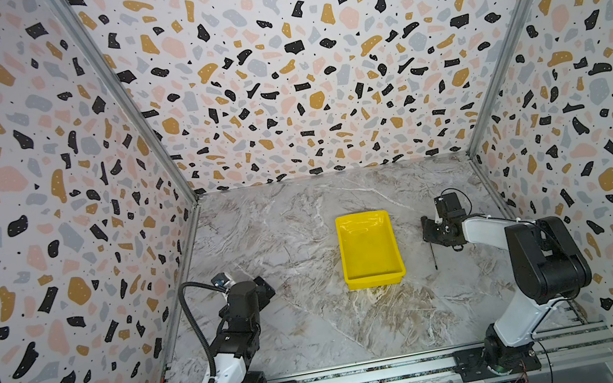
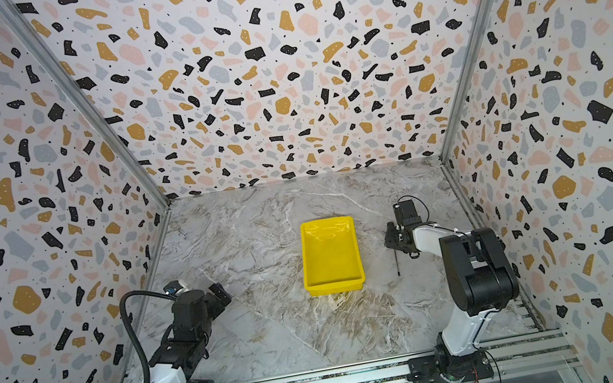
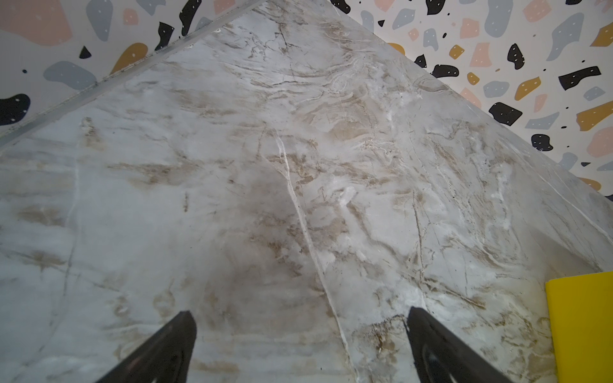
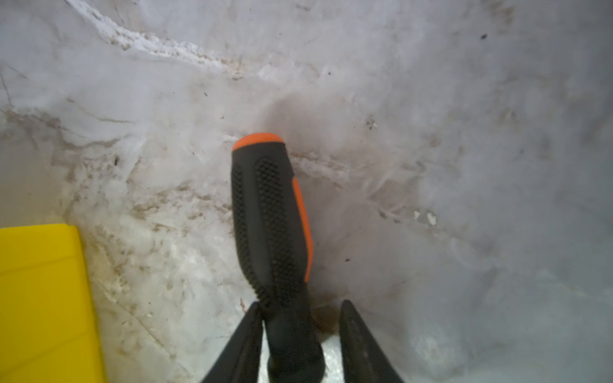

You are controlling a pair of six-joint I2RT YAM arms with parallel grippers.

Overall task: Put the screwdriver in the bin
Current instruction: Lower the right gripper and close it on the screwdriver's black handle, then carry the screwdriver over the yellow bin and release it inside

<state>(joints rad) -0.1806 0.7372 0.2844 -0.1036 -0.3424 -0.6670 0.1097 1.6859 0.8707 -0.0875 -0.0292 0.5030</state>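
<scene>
The screwdriver [image 4: 268, 215], with a black-and-orange handle, lies on the marble table to the right of the yellow bin [image 1: 367, 247]. In both top views only its thin dark shaft [image 1: 433, 255] [image 2: 396, 261] shows, below my right gripper [image 1: 428, 230] [image 2: 391, 237]. In the right wrist view my right gripper [image 4: 300, 303] straddles the narrow end of the handle. One finger [image 4: 245, 335] lies against the handle and a gap remains on the other side. The bin [image 2: 330, 256] [image 4: 43, 298] is empty. My left gripper [image 1: 264, 288] [image 3: 300, 311] hovers open over bare table, left of the bin [image 3: 583, 325].
Patterned walls close in the table on three sides, and the right wall is close to the right arm [image 1: 543, 258]. A metal rail [image 1: 370, 380] runs along the front edge. Bare marble lies between the bin and each gripper.
</scene>
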